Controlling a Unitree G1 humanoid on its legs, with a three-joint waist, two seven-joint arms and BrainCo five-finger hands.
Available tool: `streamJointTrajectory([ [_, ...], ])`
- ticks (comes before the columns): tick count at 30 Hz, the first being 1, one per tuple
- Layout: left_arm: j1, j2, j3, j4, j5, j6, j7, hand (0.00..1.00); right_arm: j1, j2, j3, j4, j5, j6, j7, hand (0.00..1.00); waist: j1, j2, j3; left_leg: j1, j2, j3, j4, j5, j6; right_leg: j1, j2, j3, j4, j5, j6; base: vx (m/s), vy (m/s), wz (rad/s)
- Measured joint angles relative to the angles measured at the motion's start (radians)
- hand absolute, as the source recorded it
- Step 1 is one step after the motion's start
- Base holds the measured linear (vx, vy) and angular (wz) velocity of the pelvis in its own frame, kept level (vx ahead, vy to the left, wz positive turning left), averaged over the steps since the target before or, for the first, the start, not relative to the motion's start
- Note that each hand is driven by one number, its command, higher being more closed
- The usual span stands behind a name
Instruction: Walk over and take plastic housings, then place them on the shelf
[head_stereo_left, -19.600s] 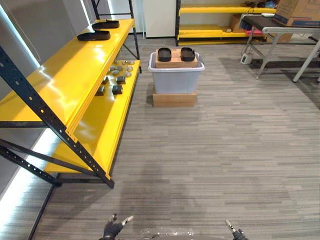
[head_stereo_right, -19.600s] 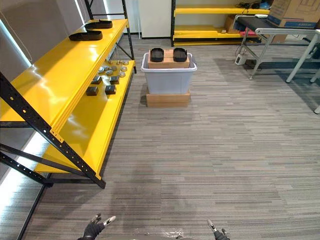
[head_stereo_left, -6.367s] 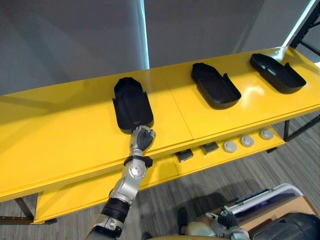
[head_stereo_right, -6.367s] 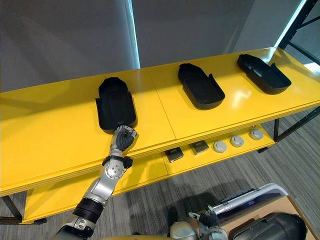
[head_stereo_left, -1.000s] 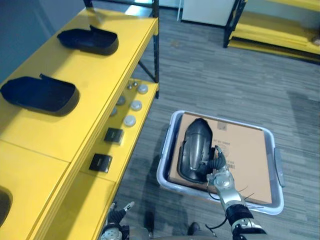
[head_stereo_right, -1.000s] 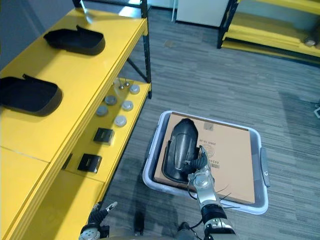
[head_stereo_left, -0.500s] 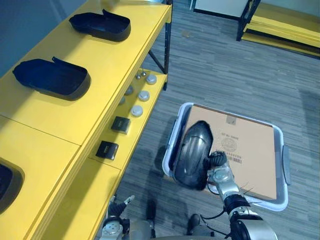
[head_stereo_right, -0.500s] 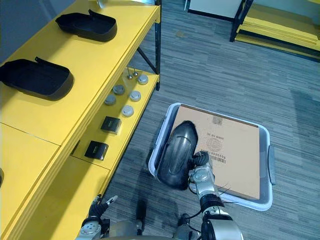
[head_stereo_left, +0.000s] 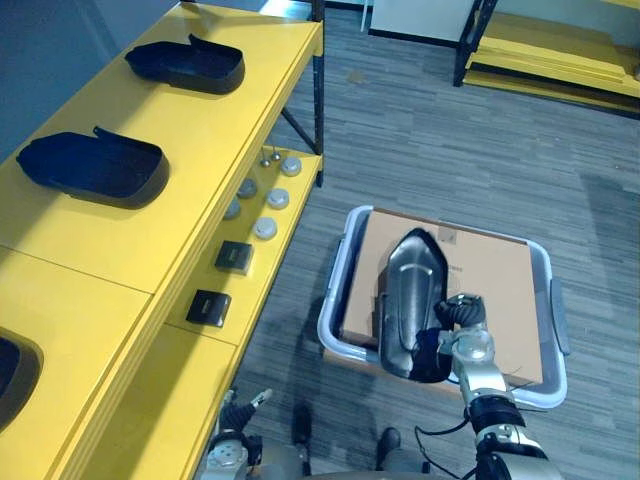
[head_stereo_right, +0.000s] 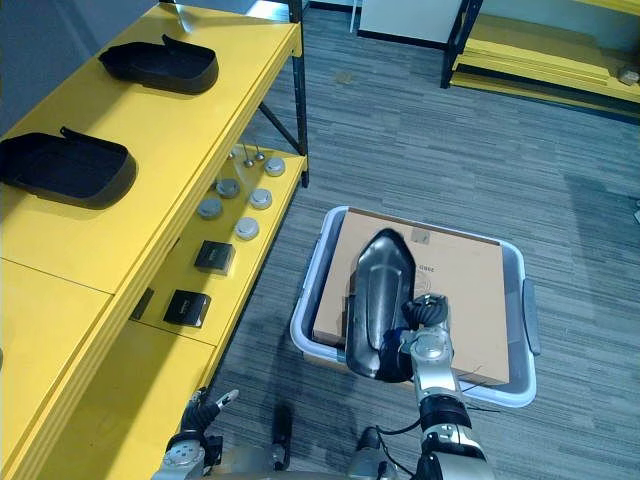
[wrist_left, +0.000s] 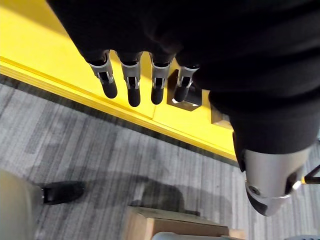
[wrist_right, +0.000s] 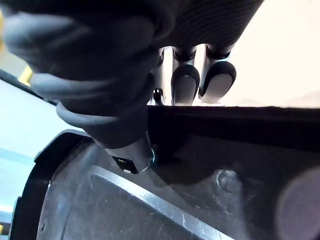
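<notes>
Housing (head_stereo_left: 407, 292) gripped by its rim in right hand (head_stereo_left: 463, 320)

At left, housings (head_stereo_left: 95, 168) lie in a row on the top level of the shelf (head_stereo_left: 230, 120), with small parts (head_stereo_left: 265, 228) on the level below. To its right, a bin (head_stereo_left: 332, 305) on the floor holds a cardboard box (head_stereo_left: 500, 275); the right hand (head_stereo_left: 465, 340) grips one housing (head_stereo_left: 408, 290) above it.

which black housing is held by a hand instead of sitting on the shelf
The housing over the grey bin: the right hand pinches its wall. The other housings lie on the yellow shelf, on its top level.
</notes>
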Motion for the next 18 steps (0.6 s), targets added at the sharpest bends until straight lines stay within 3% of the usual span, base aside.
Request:
streamJointTrajectory([
  [9, -0.003, -0.028, -0.154, -0.625, -0.019, -0.069, 0.02, 0.0, 0.06, 0.047, 0.053, -0.374, -0.036, -0.039, -0.088, 1.0, -0.009, 0.009, -0.034, -0.001, 0.004, 0.009, 0.0, -0.001, 0.0, -0.01, 0.003, 0.016, 0.004, 0.0, 0.0, 0.0, -0.01, -0.04],
  [13, -0.025, -0.03, -0.207, -0.732, -0.007, -0.089, 0.05, 0.0, 0.058, 0.06, 0.119, -0.471, -0.039, -0.062, -0.1, 1.0, -0.005, 0.012, -0.068, -0.004, 0.004, 0.009, 0.001, -0.001, 0.0, -0.015, 0.004, 0.019, 0.005, 0.0, 0.0, 0.0, -0.002, -0.01],
  [18, -0.096, -0.036, -0.304, -0.749, 0.068, -0.09, 0.068, 0.0, 0.04, 0.095, 0.225, -0.552, -0.032, -0.085, -0.1, 1.0, -0.007, 0.012, -0.09, 0.004, 0.006, 0.012, 0.001, -0.001, 0.001, -0.016, 0.003, 0.024, 0.018, -0.002, -0.003, -0.01, 0.002, -0.02],
])
